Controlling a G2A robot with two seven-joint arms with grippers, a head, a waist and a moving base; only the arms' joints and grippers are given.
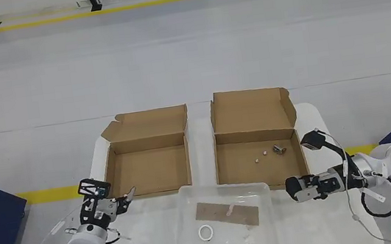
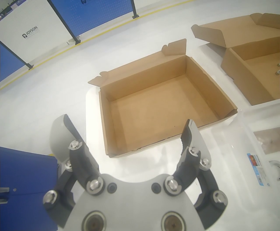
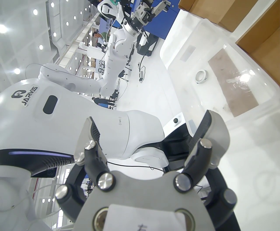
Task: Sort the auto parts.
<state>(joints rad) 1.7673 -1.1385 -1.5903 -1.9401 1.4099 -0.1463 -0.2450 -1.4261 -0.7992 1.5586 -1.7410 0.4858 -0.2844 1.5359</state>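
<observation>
White ring (image 1: pixel 205 232) lies in the bin (image 1: pixel 222 186) (clear plastic).
Left gripper (image 2: pixel 127 122) and right gripper (image 3: pixel 150 118) hover, both spread wide.

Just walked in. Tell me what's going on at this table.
A two-armed robot is sorting auto parts, and neither arm holds anything right now. The left gripper hovers with open fingers in front of the left cardboard box. The right gripper, also open, is beside the clear plastic bin, where a white ring and another small part lie. A few small parts are in the right cardboard box.
</observation>
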